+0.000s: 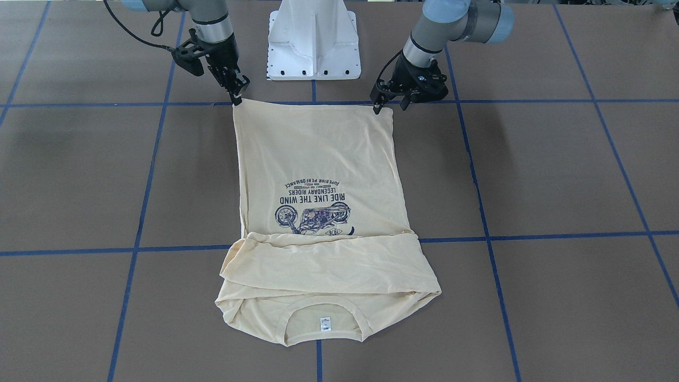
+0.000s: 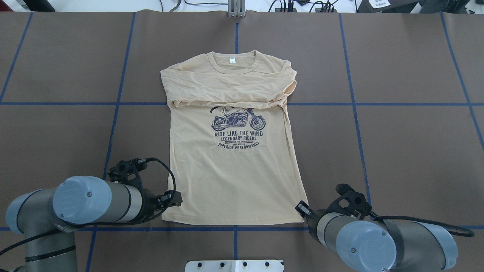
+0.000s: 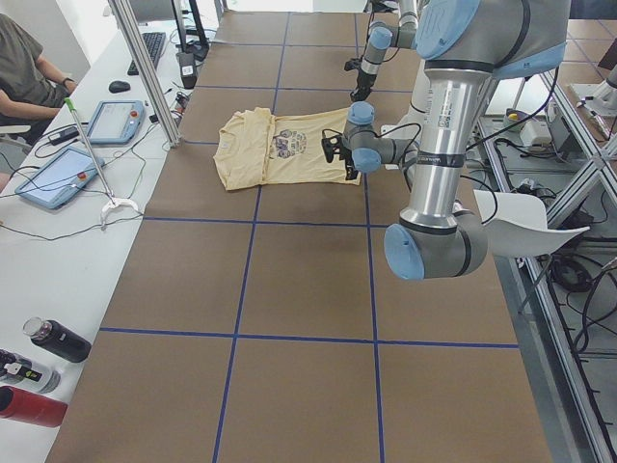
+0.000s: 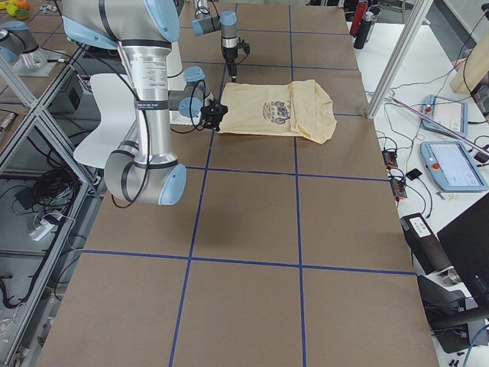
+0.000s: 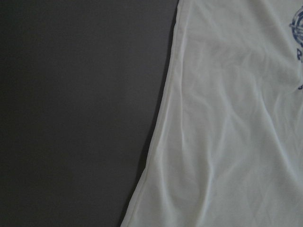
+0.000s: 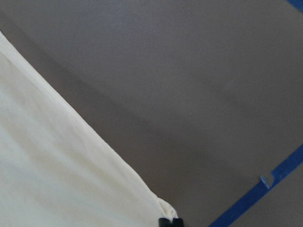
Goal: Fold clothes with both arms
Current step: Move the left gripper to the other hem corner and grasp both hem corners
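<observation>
Cream-yellow long-sleeved T-shirt [image 2: 234, 177] is lying flat, print side up, on the brown table [image 2: 397, 151], approx. centred betw. the two arms. We're seeing its collar pointing away from the robot w/ the small white neck label [image 2: 232, 60] showing. Its hem is lying nearest the white pedestal base [image 1: 314, 48], just short of a blue tape line [image 2: 264, 228]. Both sleeves [image 2: 227, 88] are lying folded across the chest in a rumpled band, covering the top edge of the navy motorcycle print [image 2: 238, 122].

We're seeing the left gripper [image 1: 390, 106] sitting low at the hem corner on the robot's left. In the front-facing view its fingers are standing apart, one fingertip [image 1: 377, 109] right at the cloth's corner, so it's released, not clamping. We're seeing the right gripper [image 1: 237, 94] pointing down at the opposite hem corner, tip at the cloth's edge. Its fingers are clenched on the cloth, pinching the corner. The right wrist cam is showing just a black fingertip [image 6: 169, 222] beside the shirt's corner; the left wrist cam is showing only the shirt's side edge on the table.

A person [image 3: 24, 63] is sitting at the side bench in the exterior left view.
</observation>
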`<state>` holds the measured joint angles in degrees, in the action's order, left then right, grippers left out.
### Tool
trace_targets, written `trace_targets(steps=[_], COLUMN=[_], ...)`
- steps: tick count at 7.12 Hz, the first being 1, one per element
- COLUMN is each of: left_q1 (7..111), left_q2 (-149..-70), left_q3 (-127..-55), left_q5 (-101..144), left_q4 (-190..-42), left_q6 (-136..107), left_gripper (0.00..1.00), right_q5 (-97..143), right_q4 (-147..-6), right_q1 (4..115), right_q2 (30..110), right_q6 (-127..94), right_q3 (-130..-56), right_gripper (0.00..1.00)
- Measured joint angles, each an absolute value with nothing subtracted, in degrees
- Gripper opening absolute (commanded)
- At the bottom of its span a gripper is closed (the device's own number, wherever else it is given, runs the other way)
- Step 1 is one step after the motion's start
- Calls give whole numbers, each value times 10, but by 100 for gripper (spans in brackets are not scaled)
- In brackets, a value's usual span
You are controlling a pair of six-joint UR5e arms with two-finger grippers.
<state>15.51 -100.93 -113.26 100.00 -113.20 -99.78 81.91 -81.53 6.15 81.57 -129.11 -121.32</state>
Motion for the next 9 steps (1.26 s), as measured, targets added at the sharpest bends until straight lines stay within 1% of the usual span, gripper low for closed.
trace_targets(steps=[1,2,3,6,8,9], left_q1=[143,136,133,136,140,141], left_q2=[-1009,-1010,-1012,-1012,-1011,-1011], left_q3=[-1127,-1121,-1117,-1116,-1114,-1113], left_q5=[999,996,995,994,988,987], left_q4=[-1132,-1132,-1132,-1132,-1132,-1131], left_q6=[-1007,-1012,-1013,-1013,-1011,-1011], left_gripper=[68,67,65,64,55,53], right_q5=[819,819,819,819,819,819], right_q4=[-816,-816,-816,-815,-816,-816], right_q1=[62,62,62,61,61,61], right_q2=[815,816,817,818,818,818], right_q6=[-1291,-1291,-1291,-1291,-1291,-1291], right_q3=[-1215,-1216,-1217,-1218,-1218,-1218], right_gripper=[0,0,0,0,0,0])
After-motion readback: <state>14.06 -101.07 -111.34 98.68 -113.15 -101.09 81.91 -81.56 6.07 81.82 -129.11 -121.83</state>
